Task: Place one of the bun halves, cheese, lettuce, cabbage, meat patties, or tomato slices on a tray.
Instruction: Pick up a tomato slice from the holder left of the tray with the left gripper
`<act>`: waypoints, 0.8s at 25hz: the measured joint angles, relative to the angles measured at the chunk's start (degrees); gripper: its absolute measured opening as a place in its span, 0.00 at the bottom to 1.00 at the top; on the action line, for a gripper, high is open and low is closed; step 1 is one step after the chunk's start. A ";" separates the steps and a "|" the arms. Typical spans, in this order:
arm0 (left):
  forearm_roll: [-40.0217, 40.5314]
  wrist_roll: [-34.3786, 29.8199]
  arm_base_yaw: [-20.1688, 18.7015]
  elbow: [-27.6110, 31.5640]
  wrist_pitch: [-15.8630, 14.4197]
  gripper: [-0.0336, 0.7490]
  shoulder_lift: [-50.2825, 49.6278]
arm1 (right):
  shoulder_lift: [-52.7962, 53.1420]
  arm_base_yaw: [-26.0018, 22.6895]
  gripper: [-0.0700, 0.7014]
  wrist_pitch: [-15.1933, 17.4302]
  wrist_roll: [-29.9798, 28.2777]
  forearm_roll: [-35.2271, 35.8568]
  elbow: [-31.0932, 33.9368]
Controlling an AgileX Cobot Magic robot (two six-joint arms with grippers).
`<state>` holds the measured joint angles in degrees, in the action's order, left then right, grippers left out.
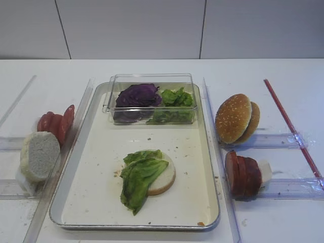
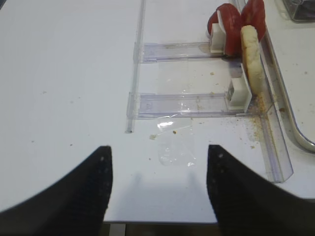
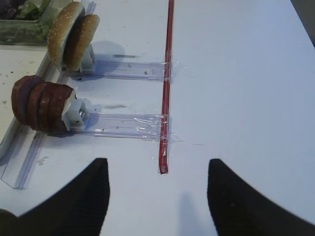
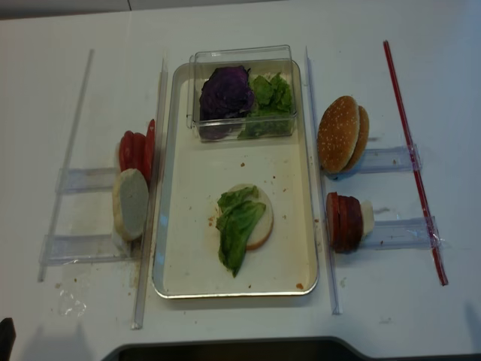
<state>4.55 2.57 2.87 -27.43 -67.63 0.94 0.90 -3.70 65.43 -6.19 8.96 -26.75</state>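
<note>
While the left gripper (image 2: 157, 189) hangs with its jaws wide and empty over bare table, the tomato slices (image 2: 236, 19) stand on edge at its 1 o'clock, close together, with a pale bun half (image 2: 252, 54) just in front of them in a clear rack (image 2: 192, 103). A clear rail (image 2: 273, 147) and the tray's rim (image 2: 295, 128) bound that side; open table lies from 9 to 12 o'clock.

In the overhead view the tray (image 1: 96, 202) sits mid-table. On it lies a bun half (image 1: 164, 179), cut side down or up I cannot tell, with a lettuce (image 1: 139, 177) leaf draped over its left part. At the tray's 12 o'clock a clear box (image 1: 152, 98) holds cabbage (image 1: 136, 96) and more green leaves.

The right gripper (image 3: 157, 191) is likewise spread wide, holding nothing. The meat patties (image 3: 39, 103) stand at its 10 o'clock, sesame buns (image 3: 74, 39) beyond them at 11, and a red strip (image 3: 166, 98) runs straight ahead. Open table fills 12 to 3 o'clock. Both grippers' bodies are cut off by the frame.
</note>
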 joint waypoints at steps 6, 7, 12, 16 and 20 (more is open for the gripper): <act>0.00 0.00 0.00 0.00 0.00 0.54 0.00 | 0.00 0.00 0.68 0.00 0.00 0.00 0.00; 0.00 0.00 0.00 0.00 0.00 0.54 0.00 | 0.00 0.00 0.68 0.00 0.00 0.00 0.00; 0.00 0.00 0.00 0.00 0.00 0.54 0.00 | 0.00 0.00 0.68 0.00 0.00 0.00 0.00; 0.00 0.00 0.00 0.00 0.00 0.54 0.00 | 0.00 0.00 0.68 0.00 0.00 0.00 0.00; 0.00 0.00 0.00 0.00 0.00 0.54 0.00 | 0.00 0.00 0.68 0.00 0.00 0.00 0.00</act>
<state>4.55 2.57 2.87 -27.43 -67.63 0.94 0.90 -3.70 65.43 -6.19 8.96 -26.75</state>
